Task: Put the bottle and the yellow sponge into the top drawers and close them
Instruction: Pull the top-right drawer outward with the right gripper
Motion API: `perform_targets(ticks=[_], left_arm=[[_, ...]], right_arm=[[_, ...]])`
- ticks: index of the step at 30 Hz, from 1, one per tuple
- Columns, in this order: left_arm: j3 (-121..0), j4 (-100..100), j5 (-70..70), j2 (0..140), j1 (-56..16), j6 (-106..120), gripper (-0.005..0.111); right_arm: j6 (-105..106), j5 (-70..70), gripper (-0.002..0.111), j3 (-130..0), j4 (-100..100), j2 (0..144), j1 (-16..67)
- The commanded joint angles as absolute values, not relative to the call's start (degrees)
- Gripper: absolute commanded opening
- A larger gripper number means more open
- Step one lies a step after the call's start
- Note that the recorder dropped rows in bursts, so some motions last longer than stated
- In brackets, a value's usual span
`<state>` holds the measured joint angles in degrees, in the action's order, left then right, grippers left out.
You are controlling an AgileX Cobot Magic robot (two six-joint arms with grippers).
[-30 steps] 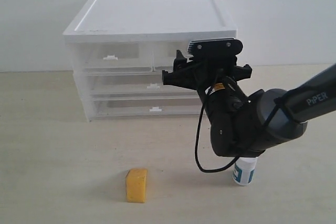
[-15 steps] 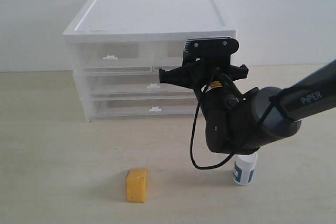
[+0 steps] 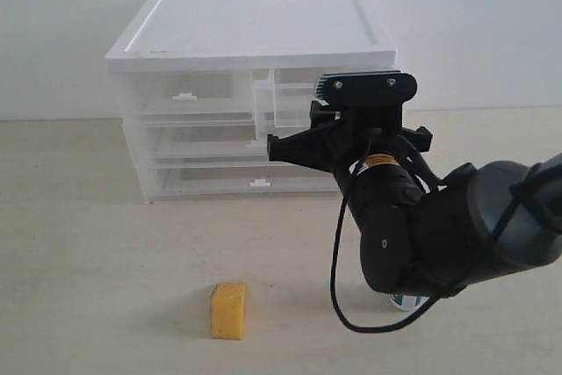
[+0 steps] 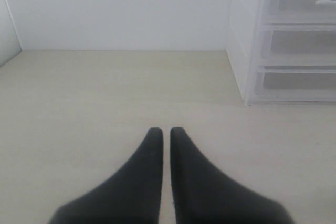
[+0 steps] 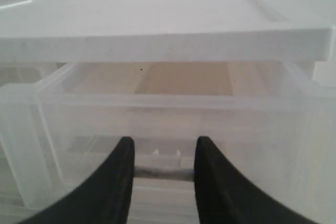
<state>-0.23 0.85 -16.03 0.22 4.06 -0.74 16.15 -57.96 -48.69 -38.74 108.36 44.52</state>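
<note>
So the white-topped clear plastic drawer cabinet (image 3: 255,28) sits at the far side of the pale tabletop (image 3: 88,243), a bit left of centre. Its small clear plastic right top drawer (image 3: 285,103) sticks out toward the near side. The matching left top drawer (image 3: 184,94) is flush in, and two full-width clear drawers (image 3: 228,142) are stacked under both. The black right gripper (image 5: 164,148) is right at the stuck-out drawer's front, with its dark grey arm (image 3: 439,234) in front of the cabinet's right half. The orange-yellow foam sponge (image 3: 229,310) lies near, left of the arm. The small white plastic bottle (image 3: 404,301) is near right, mostly hidden behind the arm.

The sponge (image 3: 229,310) stands clear — bare table (image 3: 88,252) all round. The right arm (image 3: 439,234) overhangs the bottle (image 3: 404,301) and blocks the open drawer (image 3: 290,98) front.
</note>
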Motion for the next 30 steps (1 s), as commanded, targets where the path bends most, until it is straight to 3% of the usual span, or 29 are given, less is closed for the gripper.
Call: perform_targets(ticks=[1, 17, 20, 26, 27, 30], left_arm=[[0.00, 0.62, -15.87, 0.00, 4.26, -0.57, 0.004], [0.00, 0.62, -15.87, 0.00, 4.26, -0.57, 0.004], [0.00, 0.62, -15.87, 0.00, 4.26, -0.57, 0.004], [0.00, 0.62, -15.87, 0.00, 4.26, -0.57, 0.004], [0.00, 0.62, -15.87, 0.00, 4.26, -0.57, 0.004], [0.00, 0.62, -15.87, 0.00, 4.26, -0.57, 0.004]], right_arm=[[19.80, -57.92, 0.001, -47.22, -42.92, 106.00, 48.49], [18.31, -58.19, 0.002, -40.68, -46.35, 102.82, 52.67], [17.42, -57.10, 0.016, -40.68, -46.23, 102.82, 52.67], [17.04, -54.48, 0.078, -40.68, -46.34, 102.68, 52.67], [16.89, -53.58, 0.083, -40.68, -46.77, 102.51, 52.67], [17.84, -50.23, 0.083, -40.68, -49.60, 100.72, 52.67]])
